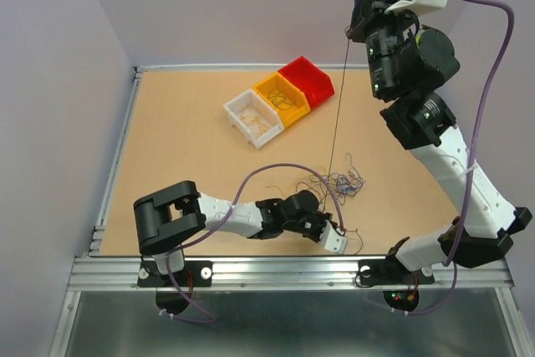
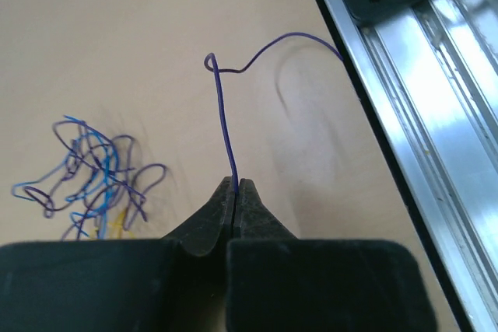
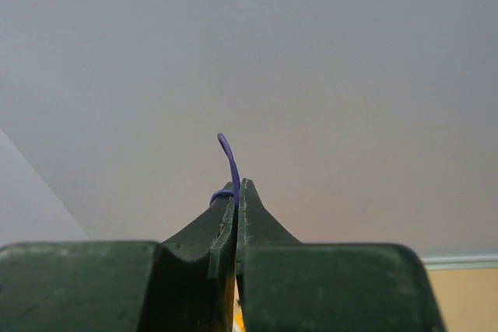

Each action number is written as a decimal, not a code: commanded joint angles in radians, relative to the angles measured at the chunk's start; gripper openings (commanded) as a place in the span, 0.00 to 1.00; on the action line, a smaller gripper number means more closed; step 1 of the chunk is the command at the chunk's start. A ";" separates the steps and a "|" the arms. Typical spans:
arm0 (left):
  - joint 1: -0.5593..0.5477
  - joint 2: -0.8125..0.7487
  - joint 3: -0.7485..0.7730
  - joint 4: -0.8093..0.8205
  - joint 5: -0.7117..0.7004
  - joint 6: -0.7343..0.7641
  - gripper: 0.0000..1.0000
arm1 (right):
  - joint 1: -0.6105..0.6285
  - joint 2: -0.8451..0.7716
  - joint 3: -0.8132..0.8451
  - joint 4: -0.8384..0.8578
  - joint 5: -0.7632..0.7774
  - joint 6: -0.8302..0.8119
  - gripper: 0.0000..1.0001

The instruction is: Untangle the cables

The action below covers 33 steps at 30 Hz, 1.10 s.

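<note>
DESK: Where do the cables (image 1: 341, 181) lie?

CAPTION WRITER: In a loose, curly knot of blue, purple and grey on the table (image 1: 184, 148), close to the near edge and a little right of centre. One dark strand (image 1: 343, 81) rises from the left gripper, drawn straight up to the right gripper (image 3: 236, 188). That gripper hangs high over the far right of the table, fingers pressed together on the strand's top end, which shows purple up close.

DESK: And the left arm?

CAPTION WRITER: The left gripper (image 2: 236, 186) sits low on the near side of the knot. Its jaws pinch a purple wire (image 2: 223, 114) that runs forward, kinks into a small loop and arcs toward the aluminium rail (image 2: 420, 75). That wire and the lifted strand look to be one and the same.

DESK: What does the step call for?

CAPTION WRITER: By the look of it, one wire is being freed from the heap. A slow pull in line with the strand should let the curls slide out rather than cinch. The low gripper serves best as a firm anchor. If the knot lifts with the strand, easing off beats forcing it. Hair-thin wire can slip from closed tips, so neither pinch wants loosening yet. Three bins (image 1: 297, 114), white, orange and red, stand side by side at the far centre.
</note>
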 commanded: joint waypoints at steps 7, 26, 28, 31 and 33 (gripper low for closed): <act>-0.035 -0.010 -0.004 -0.084 -0.007 -0.029 0.44 | -0.004 0.033 0.234 0.321 -0.052 -0.105 0.01; 0.297 -0.529 -0.089 0.120 0.078 -0.308 0.75 | -0.004 0.048 0.049 0.473 -0.044 -0.163 0.01; 0.340 -0.515 -0.064 0.132 0.039 -0.342 0.81 | -0.005 0.069 0.077 0.493 -0.072 -0.163 0.01; 0.374 -0.457 -0.008 0.135 -0.005 -0.351 0.86 | -0.004 0.118 0.132 0.493 -0.096 -0.143 0.01; 0.411 -0.408 0.053 0.120 0.022 -0.380 0.87 | -0.004 0.149 0.149 0.495 -0.107 -0.124 0.01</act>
